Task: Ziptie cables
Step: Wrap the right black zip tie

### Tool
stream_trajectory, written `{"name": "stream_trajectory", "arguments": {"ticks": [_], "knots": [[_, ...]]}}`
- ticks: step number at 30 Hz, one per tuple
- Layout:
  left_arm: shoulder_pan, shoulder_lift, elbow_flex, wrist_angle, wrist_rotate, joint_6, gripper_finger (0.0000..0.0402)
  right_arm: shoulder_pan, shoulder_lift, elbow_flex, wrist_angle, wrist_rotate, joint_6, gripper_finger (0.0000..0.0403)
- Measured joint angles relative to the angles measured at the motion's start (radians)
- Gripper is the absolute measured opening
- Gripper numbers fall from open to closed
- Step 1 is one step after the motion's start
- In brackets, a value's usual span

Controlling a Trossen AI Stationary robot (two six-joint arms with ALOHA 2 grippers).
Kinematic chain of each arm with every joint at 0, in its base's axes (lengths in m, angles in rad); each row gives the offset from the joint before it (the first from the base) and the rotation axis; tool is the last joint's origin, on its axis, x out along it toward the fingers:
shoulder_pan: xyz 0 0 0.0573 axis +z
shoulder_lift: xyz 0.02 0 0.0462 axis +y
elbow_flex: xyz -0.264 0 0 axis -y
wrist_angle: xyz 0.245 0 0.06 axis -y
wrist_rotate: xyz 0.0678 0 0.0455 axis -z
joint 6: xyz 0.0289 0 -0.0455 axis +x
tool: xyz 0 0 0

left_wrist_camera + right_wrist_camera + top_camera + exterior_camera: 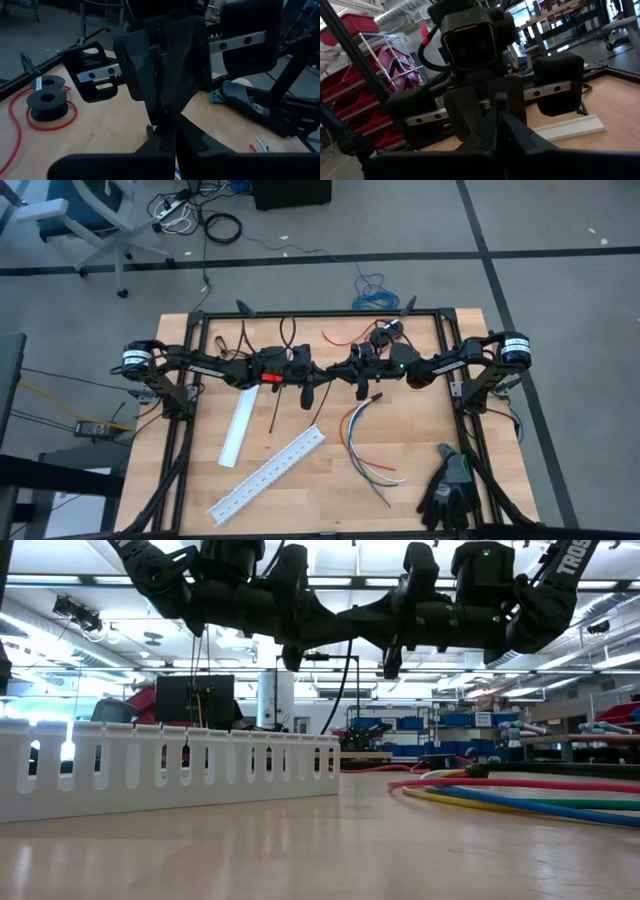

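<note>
Above the middle of the frame in the high view, the left pincer [308,387] and right pincer [357,377] hang nose to nose, both raised off the surface [180,480]. Each has its fingers pressed together; whether anything thin is pinched between them cannot be told, though meeting like this suggests a handover or a joint grip. The cables [362,442] lie loose and fanned on the wood toward the lower right, well apart from both, not yet bundled, near the dark gloves [450,488].
</note>
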Motion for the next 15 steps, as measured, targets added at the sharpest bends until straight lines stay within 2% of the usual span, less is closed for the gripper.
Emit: {"name": "stream_trajectory", "arguments": {"ticks": [9,15], "knots": [[0.002,0.0,0.0,-0.008,-0.003,0.021,0.0001,-0.033,-0.01,0.0,0.004,-0.006,-0.002,0.0102],[0.011,0.0,-0.061,0.056,-0.039,0.071,0.0001,-0.08,-0.054,-0.01,0.003,-0.022,-0.047,0.0135]]}}
